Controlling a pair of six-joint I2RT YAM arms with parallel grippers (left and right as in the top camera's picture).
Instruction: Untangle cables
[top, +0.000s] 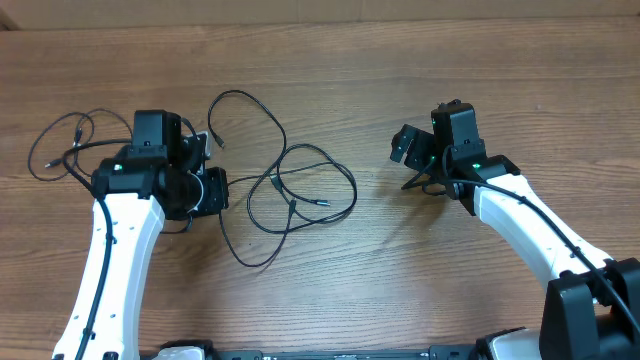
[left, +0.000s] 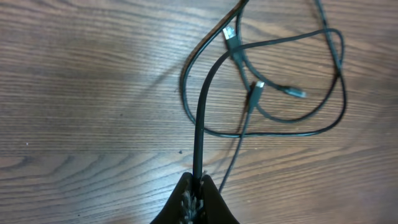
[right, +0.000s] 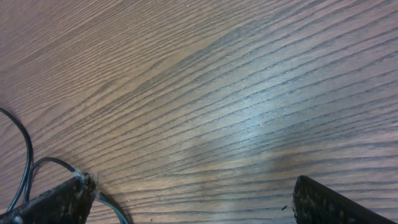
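Cables (top: 290, 200): thin black cords, heaped on the bench (top: 400, 290) between the two arms, touching and crossing at several spots. Progress, by judgement: early; main knot not yet opened, at least three loops overlapping, small plug ends (left: 256, 90) lying inside the loops. Possibly one cord already apart: thin loop (top: 45, 135) to the left of the left arm, clear of the heap. Left to do: drawing each strand out and laying it down separate. Left tool (left: 198, 194): pressed together, pinching one strand (left: 200, 124) at its tips. Held strand: long axis straight out from the fingertips, then bending right into the heap. Heap overall: no single heading, loops curling every way. Right tool (right: 193, 183): spread wide, holding nothing, over bare wood to the right of the heap, apart from it.
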